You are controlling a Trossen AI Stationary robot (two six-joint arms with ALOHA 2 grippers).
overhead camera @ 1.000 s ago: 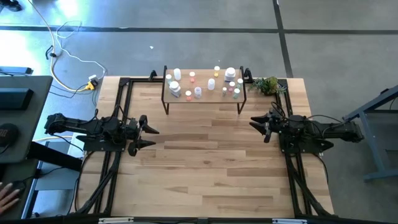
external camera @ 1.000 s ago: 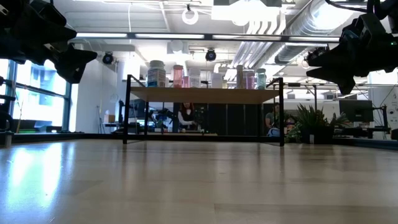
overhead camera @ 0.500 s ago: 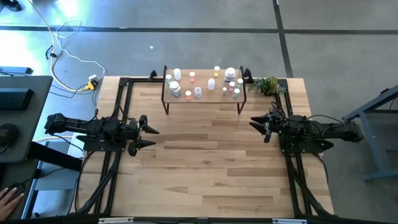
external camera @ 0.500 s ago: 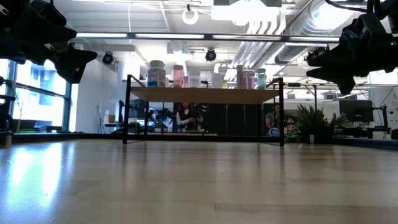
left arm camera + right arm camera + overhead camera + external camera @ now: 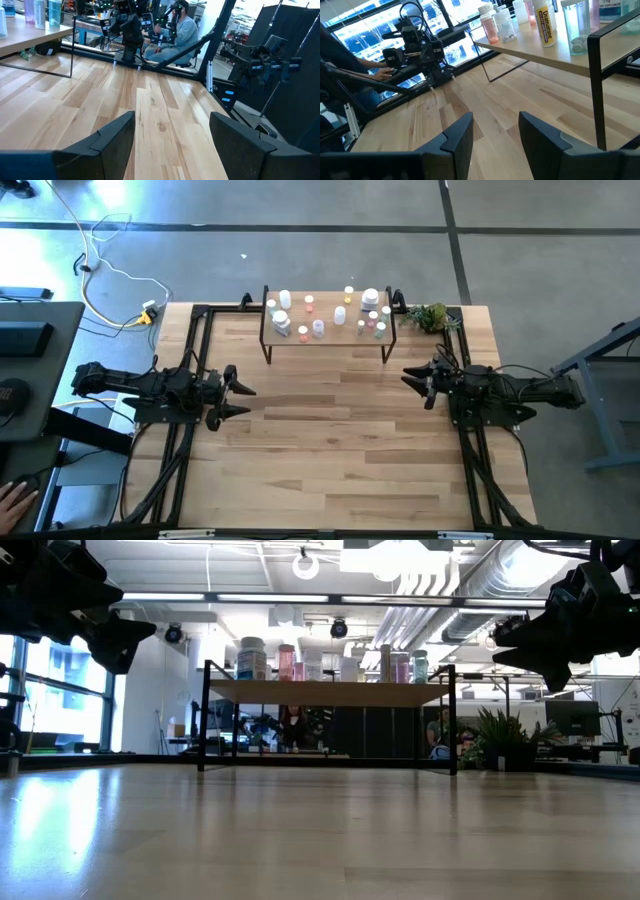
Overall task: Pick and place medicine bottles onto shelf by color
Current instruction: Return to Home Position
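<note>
The bottles (image 5: 340, 315) are set upright on the shelf (image 5: 330, 337) at the far edge of the tabletop (image 5: 330, 450), well apart from both tools. The left tool (image 5: 249, 401) is held over the tabletop's left side and the right tool (image 5: 412, 384) over its right. Each is pointed inward, with fingers spread and nothing gripped. Since a second ago, arms, bottles and shelf are unmoved; only a person (image 5: 291, 726) beyond the shelf has shifted slightly.

Wooden table (image 5: 330, 450) bears shelf (image 5: 335, 337), plant sprig (image 5: 430, 316); medicine bottles (image 5: 340, 315) stand on shelf.
</note>
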